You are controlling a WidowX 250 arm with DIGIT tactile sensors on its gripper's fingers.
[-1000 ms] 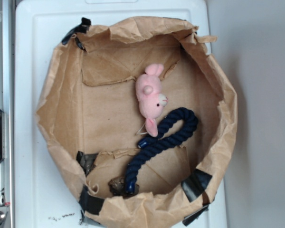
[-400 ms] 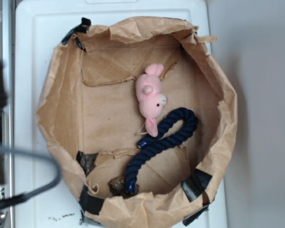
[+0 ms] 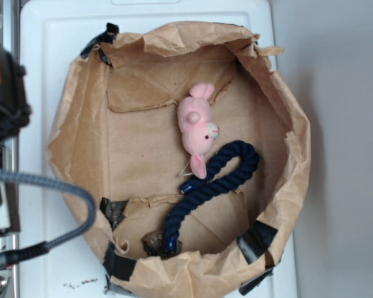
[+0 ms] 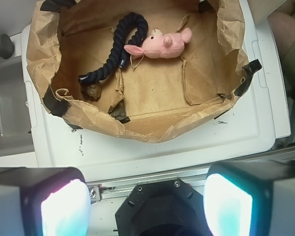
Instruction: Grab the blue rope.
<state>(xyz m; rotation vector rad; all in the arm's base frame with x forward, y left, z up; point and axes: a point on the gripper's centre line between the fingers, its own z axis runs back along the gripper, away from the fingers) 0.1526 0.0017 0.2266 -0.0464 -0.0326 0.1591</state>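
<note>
The blue rope (image 3: 227, 177) lies bent in a hook on the brown paper floor of the bin, its lower end near the front wall. In the wrist view the rope (image 4: 119, 44) is far ahead at the top. My gripper (image 4: 146, 206) is open and empty, with its two fingers (image 4: 64, 209) wide apart. It hangs outside the bin over the metal rail, well short of the rope. In the exterior view only the black arm body (image 3: 3, 93) shows at the left edge.
A pink plush (image 3: 198, 127) lies touching the rope's bend, and shows in the wrist view (image 4: 162, 45). The crumpled paper bin wall (image 3: 81, 143) stands between arm and rope. A grey braided cable (image 3: 74, 192) loops at the left. A small brown lump (image 3: 154, 242) sits by the rope's end.
The arm and its grey cable have come into view at the left edge and moved further in. The rope and the plush have not moved.
</note>
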